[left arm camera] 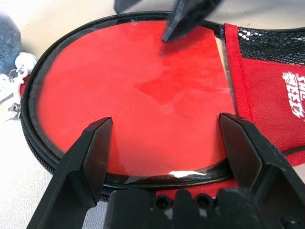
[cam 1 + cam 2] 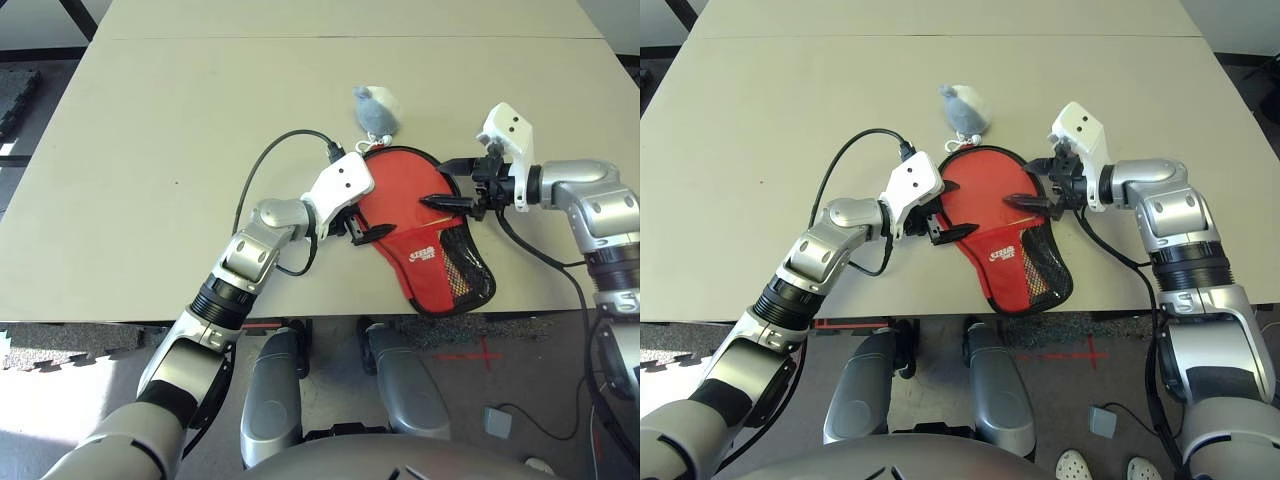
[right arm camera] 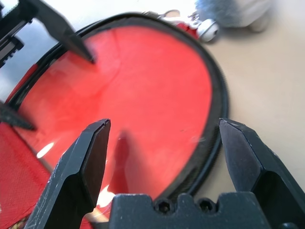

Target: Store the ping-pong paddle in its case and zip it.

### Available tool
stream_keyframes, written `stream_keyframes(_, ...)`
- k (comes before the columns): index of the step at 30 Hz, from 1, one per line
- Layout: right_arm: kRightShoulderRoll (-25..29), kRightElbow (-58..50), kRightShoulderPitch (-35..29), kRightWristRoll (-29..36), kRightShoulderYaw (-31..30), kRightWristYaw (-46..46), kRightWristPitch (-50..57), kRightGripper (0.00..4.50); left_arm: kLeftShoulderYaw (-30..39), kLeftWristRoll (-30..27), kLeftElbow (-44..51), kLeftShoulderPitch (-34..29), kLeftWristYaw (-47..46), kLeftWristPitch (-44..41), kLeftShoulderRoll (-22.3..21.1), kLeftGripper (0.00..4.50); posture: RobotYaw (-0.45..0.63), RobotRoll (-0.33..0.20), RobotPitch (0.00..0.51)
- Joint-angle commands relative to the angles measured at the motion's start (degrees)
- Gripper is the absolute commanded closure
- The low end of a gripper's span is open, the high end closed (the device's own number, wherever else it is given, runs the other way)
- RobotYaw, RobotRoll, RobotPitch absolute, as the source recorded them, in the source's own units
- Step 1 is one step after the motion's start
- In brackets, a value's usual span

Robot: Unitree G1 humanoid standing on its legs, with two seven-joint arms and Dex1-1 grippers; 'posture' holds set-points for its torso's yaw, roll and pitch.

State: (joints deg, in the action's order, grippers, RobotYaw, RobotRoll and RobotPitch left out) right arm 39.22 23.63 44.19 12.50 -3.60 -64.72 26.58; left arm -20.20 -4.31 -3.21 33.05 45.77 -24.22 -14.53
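- The case (image 2: 430, 255) is seen lying flat at the table's (image 2: 150, 150) near edge, mesh pocket nearest.
- The ping-pong paddle's (image 1: 138, 95) red face is shown tucked inside the round end (handle hidden).
- The left gripper (image 2: 362, 228) and right gripper (image 2: 448, 196) are held spread on opposite sides of it, nothing pinched.
- Just beyond, a grey-white plush charm (image 2: 378, 108) is spotted.

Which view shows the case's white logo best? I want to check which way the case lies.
The left eye view: the logo sits whole on the red case beside the mesh pocket. The right eye view shows it equally whole. The left wrist view cuts it off at the edge.
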Motion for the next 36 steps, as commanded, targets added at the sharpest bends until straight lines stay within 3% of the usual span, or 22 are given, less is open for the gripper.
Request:
stream_keyframes(1, -0.91, 6.51, 5.32, -0.79, 1.76, 1.64, -4.8, 0.0, -2.84, 1.22, -1.51, -2.59, 0.56, -2.05, -0.35, 0.03, -0.04, 0.0, 0.29)
stream_keyframes(13, -11.88, 39.09, 25.51, -11.05, -1.5, 10.55, -23.0, 0.0, -3.63, 1.23, -0.42, -3.21, -0.19, -3.85, -0.24, 0.03, -0.01, 0.0, 0.297)
stream_keyframes(20, -18.23, 48.03, 30.08, -15.25, -1.29, 15.76, -26.97, 0.0, -3.52, 1.19, 1.0, -3.68, -0.88, -5.33, -0.56, 0.03, 0.03, 0.0, 0.307)
stream_keyframes(28, -20.98, 51.0, 31.14, -18.12, -0.41, 22.08, -28.25, 0.0, -3.34, 1.02, 2.68, -4.57, -1.83, -6.52, -0.84, 0.03, 0.06, 0.0, 0.308)
stream_keyframes(31, -20.74, 51.42, 31.23, -18.09, 0.81, 25.5, -27.76, 0.65, -3.41, 0.98, 3.1, -4.8, -2.0, -6.75, -0.96, 0.0, 0.06, 0.0, 0.306)
stream_keyframes(36, -19.57, 51.65, 31.06, -18.4, 1.78, 28.87, -27.57, 2.45, -3.64, 0.98, 3.4, -4.89, -1.94, -6.94, -1.04, 0.0, 0.05, 0.0, 0.305)
